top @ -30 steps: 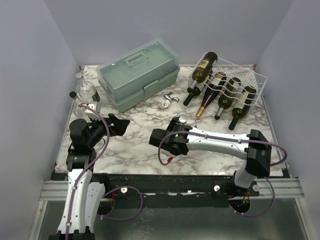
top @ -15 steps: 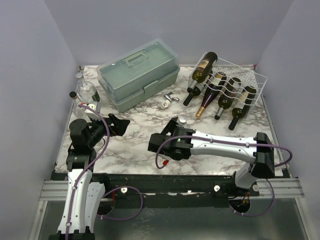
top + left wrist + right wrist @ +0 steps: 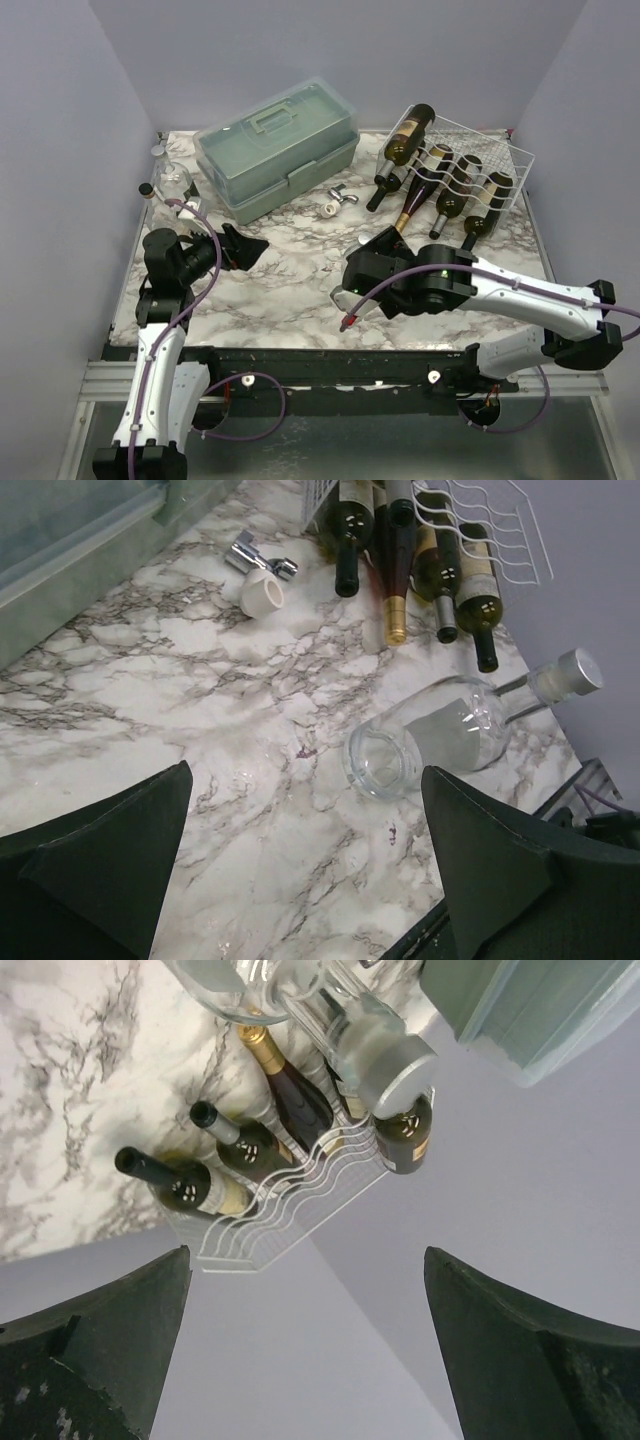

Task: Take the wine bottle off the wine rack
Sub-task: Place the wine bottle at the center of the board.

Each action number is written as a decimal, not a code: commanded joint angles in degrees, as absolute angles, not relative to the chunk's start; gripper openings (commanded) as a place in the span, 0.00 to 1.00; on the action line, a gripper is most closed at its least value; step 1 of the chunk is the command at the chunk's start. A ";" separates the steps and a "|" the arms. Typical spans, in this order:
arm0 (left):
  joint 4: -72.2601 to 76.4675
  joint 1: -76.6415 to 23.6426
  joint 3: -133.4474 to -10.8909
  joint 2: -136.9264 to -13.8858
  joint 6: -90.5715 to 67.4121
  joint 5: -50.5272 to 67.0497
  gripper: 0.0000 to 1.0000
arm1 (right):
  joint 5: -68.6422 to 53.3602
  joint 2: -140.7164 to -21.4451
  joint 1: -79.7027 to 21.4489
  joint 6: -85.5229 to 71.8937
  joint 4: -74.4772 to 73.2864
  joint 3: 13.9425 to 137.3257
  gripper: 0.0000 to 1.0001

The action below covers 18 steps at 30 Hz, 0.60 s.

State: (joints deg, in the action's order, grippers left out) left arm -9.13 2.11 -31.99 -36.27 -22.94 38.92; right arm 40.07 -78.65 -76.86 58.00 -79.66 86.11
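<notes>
The white wire wine rack [image 3: 500, 160] stands at the back right, holding several dark wine bottles with their necks pointing forward. One dark bottle [image 3: 408, 135] lies tilted on top of its left end. A burgundy bottle with gold foil [image 3: 412, 200] reaches out onto the table; it also shows in the left wrist view [image 3: 393, 560] and the right wrist view [image 3: 285, 1095]. My right gripper [image 3: 378, 248] is open and empty just in front of the rack, above a clear glass bottle [image 3: 300, 1000] standing on the table. My left gripper [image 3: 247, 247] is open and empty at the left.
A pale green toolbox [image 3: 278, 145] stands at the back centre. A white cap [image 3: 328, 208] and a metal piece [image 3: 346, 195] lie between the toolbox and the rack. A glass decanter [image 3: 172, 185] stands at the far left. The clear bottle [image 3: 440, 735] has a silver cap.
My right arm has swung out to the right, and its gripper has moved right and back toward the rack's bottle necks. My left gripper has barely shifted.
</notes>
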 commanded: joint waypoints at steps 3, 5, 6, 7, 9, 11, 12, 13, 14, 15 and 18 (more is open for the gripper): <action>-5.31 1.39 -31.42 -38.38 -24.92 47.64 0.99 | 32.99 -74.38 -75.11 52.29 -80.96 89.82 0.99; -5.36 0.62 -31.94 -38.07 -25.76 48.83 0.99 | 31.13 -73.21 -73.75 51.46 -79.85 89.95 1.00; -5.36 0.20 -31.94 -37.60 -26.16 48.94 0.99 | 30.22 -72.56 -72.94 51.18 -79.25 90.08 1.00; -5.36 0.17 -31.88 -36.89 -26.35 48.59 0.99 | 29.29 -72.06 -71.74 50.82 -78.30 90.09 1.00; -5.28 -3.58 -31.68 -35.31 -26.45 46.96 0.99 | 27.37 -70.85 -69.54 50.20 -76.38 89.99 1.00; -5.27 -7.38 -31.42 -34.24 -26.54 44.74 0.99 | 25.97 -69.39 -68.00 49.86 -74.78 89.15 0.99; -5.27 -8.84 -31.19 -34.03 -26.63 44.07 0.99 | 25.49 -68.71 -67.45 49.60 -74.10 88.59 0.99; -5.25 -10.61 -30.99 -33.92 -26.80 43.23 0.99 | 25.21 -67.90 -67.05 49.34 -73.55 87.83 0.99; -5.20 -12.06 -30.79 -33.95 -27.09 42.36 0.99 | 24.84 -67.24 -66.54 48.95 -73.03 87.20 0.99; -5.11 -13.71 -30.44 -33.88 -27.40 41.43 0.99 | 24.47 -66.38 -66.11 48.66 -72.67 86.40 0.99; -4.56 -18.61 -29.51 -33.59 -28.14 38.00 0.99 | 23.69 -63.90 -65.06 47.63 -71.65 83.89 0.99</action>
State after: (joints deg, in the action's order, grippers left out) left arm -5.76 -13.43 -31.42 -33.91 -26.76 43.40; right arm 27.14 -66.92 -66.22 50.30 -74.63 86.80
